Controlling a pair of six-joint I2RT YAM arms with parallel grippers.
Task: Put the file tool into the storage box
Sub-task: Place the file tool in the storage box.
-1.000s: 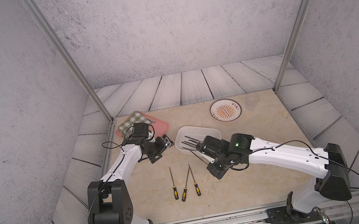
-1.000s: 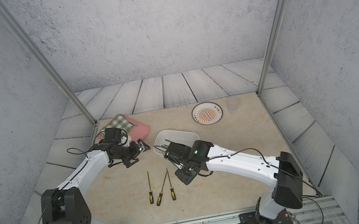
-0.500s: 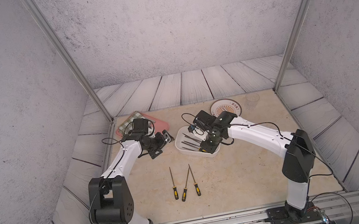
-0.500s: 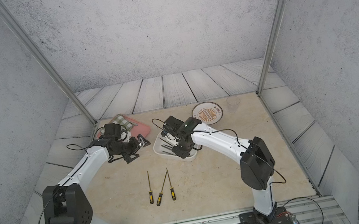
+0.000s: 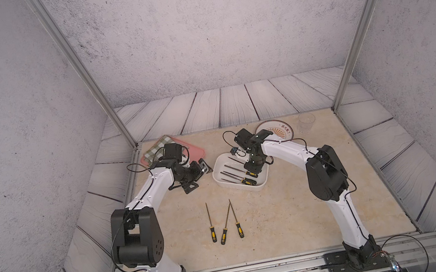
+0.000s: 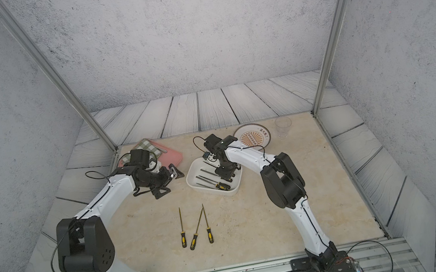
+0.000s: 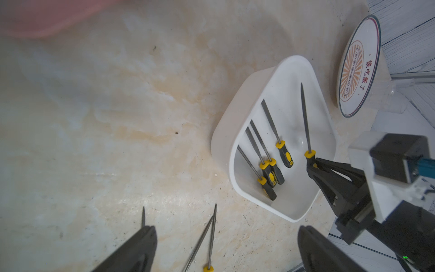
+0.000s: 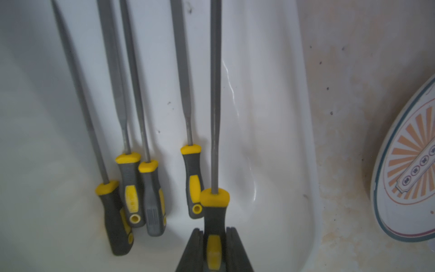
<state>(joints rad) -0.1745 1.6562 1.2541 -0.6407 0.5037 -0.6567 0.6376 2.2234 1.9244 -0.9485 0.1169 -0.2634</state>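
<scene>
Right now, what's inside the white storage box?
Four files lie on the storage box's floor, handles at one end. A fifth file is there too, its handle clamped in the right gripper, which hides the handle's end and the floor beneath.

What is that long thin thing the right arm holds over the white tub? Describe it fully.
A file: slim grey metal shaft, yellow collar, dark grey handle with yellow inlay. The right tool is shut on its handle, holding it lengthwise over the storage box, beside four other files lying in it.
</scene>
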